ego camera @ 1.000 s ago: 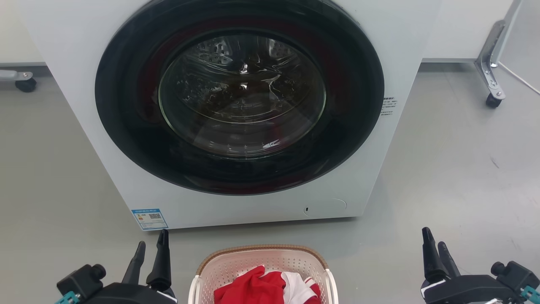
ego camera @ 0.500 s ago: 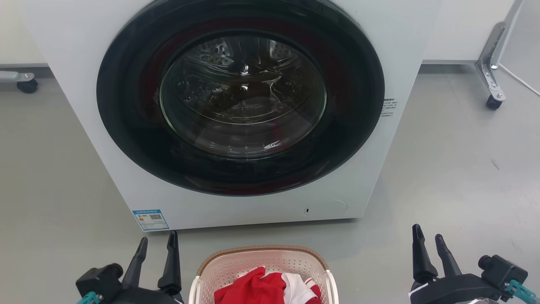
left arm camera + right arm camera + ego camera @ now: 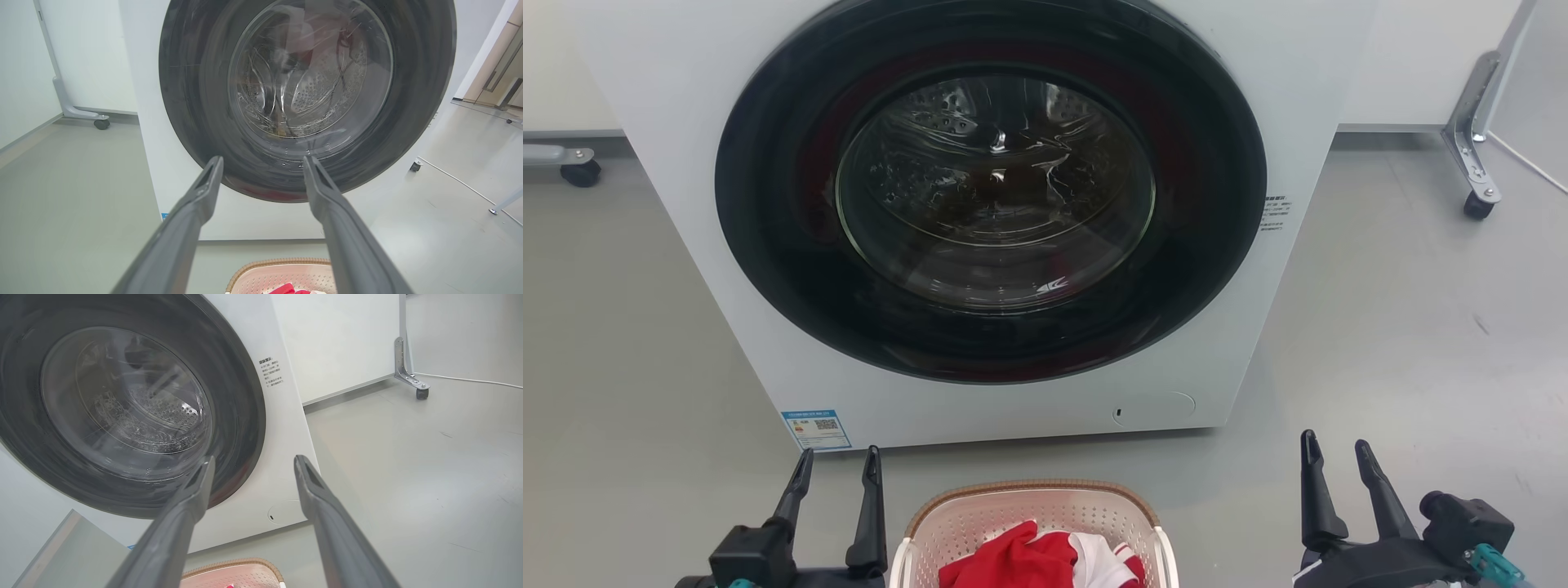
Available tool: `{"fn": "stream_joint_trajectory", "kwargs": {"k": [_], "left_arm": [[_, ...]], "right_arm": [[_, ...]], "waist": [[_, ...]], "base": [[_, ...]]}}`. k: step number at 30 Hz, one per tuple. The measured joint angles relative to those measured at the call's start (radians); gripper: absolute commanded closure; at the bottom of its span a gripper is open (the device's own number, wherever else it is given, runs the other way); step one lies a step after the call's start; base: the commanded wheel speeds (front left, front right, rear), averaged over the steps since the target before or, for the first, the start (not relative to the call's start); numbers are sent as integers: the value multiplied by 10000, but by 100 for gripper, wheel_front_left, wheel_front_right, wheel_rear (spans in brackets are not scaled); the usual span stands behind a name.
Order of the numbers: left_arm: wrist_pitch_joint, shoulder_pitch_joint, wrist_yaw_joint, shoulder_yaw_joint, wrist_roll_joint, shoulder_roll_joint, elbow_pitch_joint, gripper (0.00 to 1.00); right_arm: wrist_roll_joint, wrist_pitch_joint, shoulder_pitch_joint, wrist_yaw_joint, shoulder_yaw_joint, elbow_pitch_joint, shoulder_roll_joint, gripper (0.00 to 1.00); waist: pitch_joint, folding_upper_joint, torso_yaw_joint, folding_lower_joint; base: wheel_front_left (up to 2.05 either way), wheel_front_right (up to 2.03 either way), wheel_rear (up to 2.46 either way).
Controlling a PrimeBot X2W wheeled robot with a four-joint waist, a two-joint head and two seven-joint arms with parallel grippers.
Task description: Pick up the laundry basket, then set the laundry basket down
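The laundry basket (image 3: 947, 516) sits on the grey floor at the bottom centre of the head view, cream with a brown woven rim, holding red and white clothes (image 3: 1045, 559). Its far rim also peeks into the left wrist view (image 3: 278, 263) and the right wrist view (image 3: 233, 566). My left gripper (image 3: 840, 461) stands open just left of the basket, touching nothing. Farther off to the right of the basket, my right gripper (image 3: 1333, 454) is open too, with nothing between its fingers.
A white washing machine (image 3: 1258, 106) with a shut round dark glass door (image 3: 992, 188) stands right behind the basket. Metal legs on castors stand at the far right (image 3: 1474, 204) and far left (image 3: 580, 173). A white cable (image 3: 1531, 163) runs along the floor at right.
Both grippers have moved inward toward the basket and opened wider. The head view has shifted slightly, so the washer sits a little lower.
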Motion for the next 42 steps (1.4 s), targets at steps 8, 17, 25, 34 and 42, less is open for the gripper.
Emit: {"fn": "stream_joint_trajectory", "kwargs": {"k": [8, 17, 25, 34, 42], "left_arm": [[-336, 38, 213, -130, 1377, 8, -234, 0], [-669, 221, 443, -280, 2592, -4, -408, 0], [-688, 221, 477, -213, 2729, -77, -430, 0], [-688, 221, 477, -79, 2629, -117, -422, 0], [-688, 221, 477, -67, 2598, -146, -405, 0]], "right_arm": [[-1262, -349, 110, -176, 259, -171, -8, 0], [-2508, -686, 116, -349, 481, -380, -15, 0], [-2755, -704, 121, -349, 470, -426, -15, 0], [-2757, -704, 122, -339, 376, -464, -10, 0], [-2771, -704, 125, -334, 316, -472, 4, 0]], "waist": [[-43, 0, -16, 0], [-41, 0, -36, 0], [-26, -1, -24, 0], [-8, 0, -14, 0], [12, 0, -20, 0]], "base": [[0, 0, 0], [0, 0, 0], [0, 0, 0], [0, 0, 0], [0, 0, 0]]}}
